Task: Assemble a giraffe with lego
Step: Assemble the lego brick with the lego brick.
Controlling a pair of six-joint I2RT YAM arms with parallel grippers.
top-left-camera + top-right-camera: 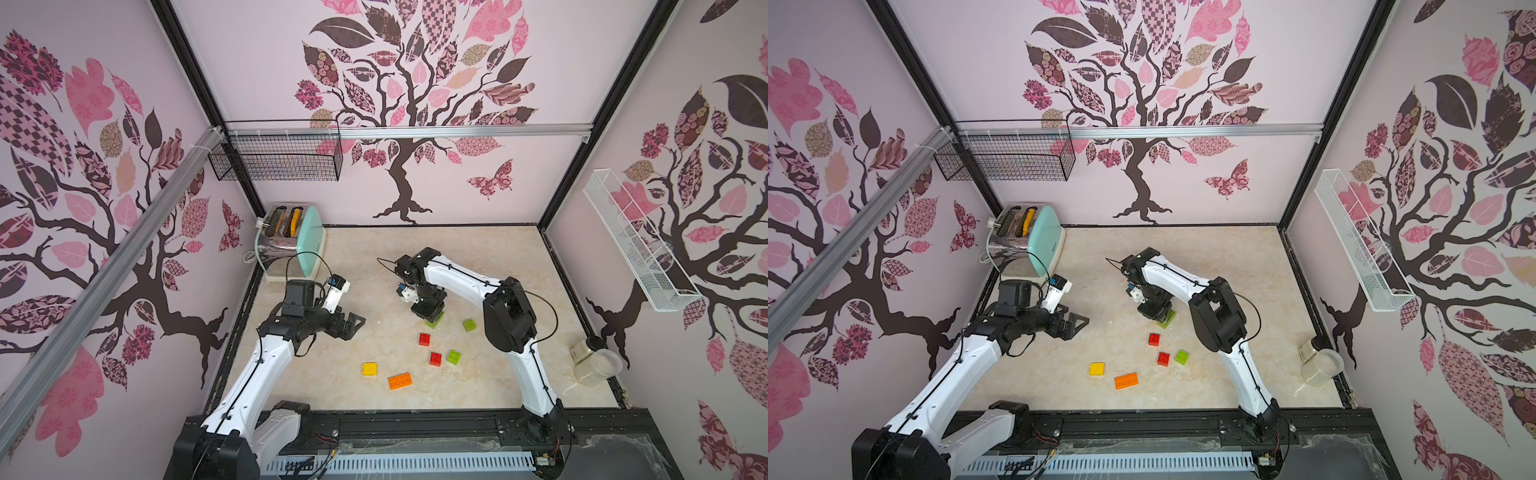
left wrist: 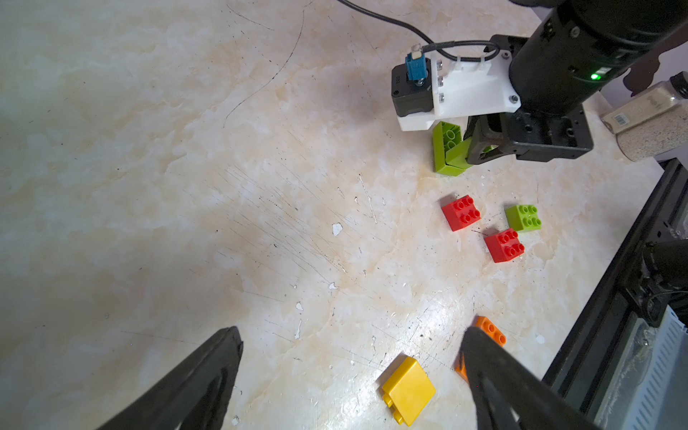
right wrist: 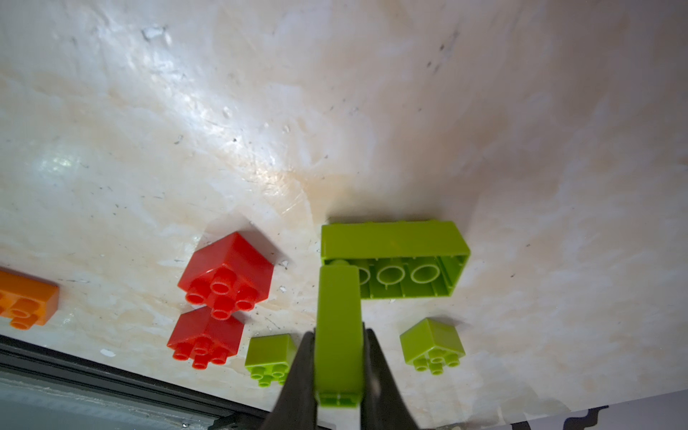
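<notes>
Clamping a lime green brick (image 3: 338,298), the right hand (image 3: 338,333) holds it, seemingly joined, to a longer brick (image 3: 394,242); left hand (image 2: 350,331), nine o'clock, fingers apart.

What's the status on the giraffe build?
Left hand open, empty. Right hand shut on lime brick, butted into hollow underside of long lime brick. Red brick beside, not touching.

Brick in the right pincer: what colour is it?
Lime green brick, best seen in the right wrist view.
</notes>
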